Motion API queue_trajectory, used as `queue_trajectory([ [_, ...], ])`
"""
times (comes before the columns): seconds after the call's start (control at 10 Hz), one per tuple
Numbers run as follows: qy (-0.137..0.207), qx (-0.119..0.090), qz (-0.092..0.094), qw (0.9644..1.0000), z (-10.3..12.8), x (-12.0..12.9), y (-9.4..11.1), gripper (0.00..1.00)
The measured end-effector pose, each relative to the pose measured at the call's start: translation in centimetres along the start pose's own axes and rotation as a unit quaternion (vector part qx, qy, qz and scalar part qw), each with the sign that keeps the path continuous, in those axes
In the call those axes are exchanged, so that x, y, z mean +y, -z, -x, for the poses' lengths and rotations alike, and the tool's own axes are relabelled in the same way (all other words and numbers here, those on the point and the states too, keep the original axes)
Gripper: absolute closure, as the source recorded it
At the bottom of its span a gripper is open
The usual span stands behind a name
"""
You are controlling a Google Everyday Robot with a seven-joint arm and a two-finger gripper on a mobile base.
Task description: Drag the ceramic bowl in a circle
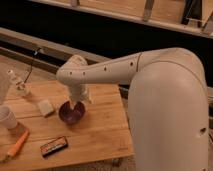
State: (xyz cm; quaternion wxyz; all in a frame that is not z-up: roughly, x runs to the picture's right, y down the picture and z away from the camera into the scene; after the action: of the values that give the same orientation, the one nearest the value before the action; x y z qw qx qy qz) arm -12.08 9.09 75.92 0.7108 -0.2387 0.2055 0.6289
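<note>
Pincer spread wide, above ceramic bowl.

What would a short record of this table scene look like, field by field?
surface: wooden table
robot: white arm reaching in from the right
end effector: pointing down at the ceramic bowl, over its far side
ceramic bowl: dark purple, upright, near the table's middle
pale block: left of the bowl, apart from it
white cup: at the left edge
orange object: front left, lying flat
dark packet: in front of the bowl
</note>
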Motion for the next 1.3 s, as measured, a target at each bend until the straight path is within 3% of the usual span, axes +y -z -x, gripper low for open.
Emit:
queue_trajectory([
  [1.0, 0.007, 0.035, -0.021, 0.9991, 0.3, 0.3, -5.1, 0.35],
  [1.3, 0.004, 0.056, -0.023, 0.9981, -0.2, 0.2, -6.9, 0.35],
])
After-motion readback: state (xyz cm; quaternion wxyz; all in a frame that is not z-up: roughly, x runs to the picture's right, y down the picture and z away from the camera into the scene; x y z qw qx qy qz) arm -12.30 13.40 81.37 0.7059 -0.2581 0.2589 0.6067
